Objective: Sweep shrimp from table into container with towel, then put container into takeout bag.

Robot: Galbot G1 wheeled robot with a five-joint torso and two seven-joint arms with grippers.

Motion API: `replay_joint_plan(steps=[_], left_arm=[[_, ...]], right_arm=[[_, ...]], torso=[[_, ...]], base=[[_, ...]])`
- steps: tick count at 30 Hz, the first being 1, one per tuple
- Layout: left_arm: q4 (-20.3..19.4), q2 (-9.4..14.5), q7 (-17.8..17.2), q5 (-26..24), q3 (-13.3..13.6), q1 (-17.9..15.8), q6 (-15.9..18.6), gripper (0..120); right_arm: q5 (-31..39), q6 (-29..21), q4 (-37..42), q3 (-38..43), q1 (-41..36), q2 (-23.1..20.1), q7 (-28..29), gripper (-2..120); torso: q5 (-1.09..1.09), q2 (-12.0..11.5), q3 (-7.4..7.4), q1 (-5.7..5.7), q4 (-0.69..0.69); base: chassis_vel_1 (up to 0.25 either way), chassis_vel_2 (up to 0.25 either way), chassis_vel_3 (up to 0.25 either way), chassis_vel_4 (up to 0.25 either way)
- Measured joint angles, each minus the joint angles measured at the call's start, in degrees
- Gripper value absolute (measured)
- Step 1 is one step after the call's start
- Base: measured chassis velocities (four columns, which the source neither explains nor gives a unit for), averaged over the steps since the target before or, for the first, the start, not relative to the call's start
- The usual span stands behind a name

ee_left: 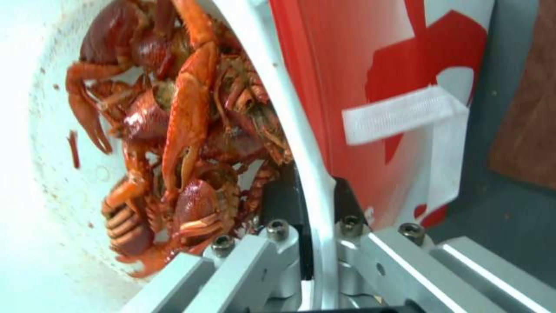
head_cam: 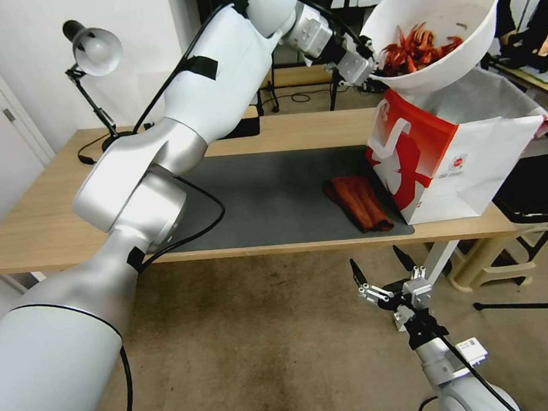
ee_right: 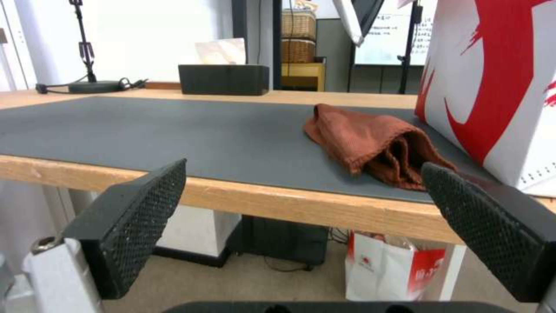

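Head view, nearest: the left arm's big white links fill the near left and reach up and across to the far right, where the left hand grips the near rim of the bowl.
Head view, bowl: lifted off the surface, tilted toward the camera, held above the open top of the bag; the shrimp lie heaped inside it.
Head view, bag: stands upright at the right end of the surface, its near corner at the front edge.
Head view, cloth: the cloth lies crumpled on the dark mat, just beside the bag, near the front edge.
Head view, right hand: the right hand is held out in front of the front edge, fingers apart, empty.
Left wrist view: the left hand is clamped on the bowl's white rim, one finger inside, one outside; shrimp are piled against the inner wall; the bag's red side and white handle are close behind.
Right wrist view: the right hand is spread wide, nothing between its pads; the cloth rests on the mat by the bag.
Done: sweeping looks finished, as no shrimp show on the mat.
Left: the bowl is not yet inside the bag; lowering and releasing it remain.
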Motion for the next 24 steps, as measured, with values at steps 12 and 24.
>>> replay_joint_plan(steps=[12, 24], left_arm=[[-0.1, 0.1, -1.8, -0.1, 1.1, 0.4, 0.1, 0], [-0.3, 0.1, -5.9, -1.2, 3.2, 0.6, 0.3, 0]], right_arm=[[-0.7, 0.1, 0.1, -0.3, -0.4, 0.7, 0.0, 100], [-1.3, 0.2, 0.0, -0.6, -0.5, 0.9, 0.0, 100]], torso=[[0.00, 0.0, 0.00, 0.00, 0.03], [0.00, 0.0, 0.00, 0.00, 0.02]], base=[[0.000, 0.000, 0.000, 0.000], [0.000, 0.000, 0.000, 0.000]])
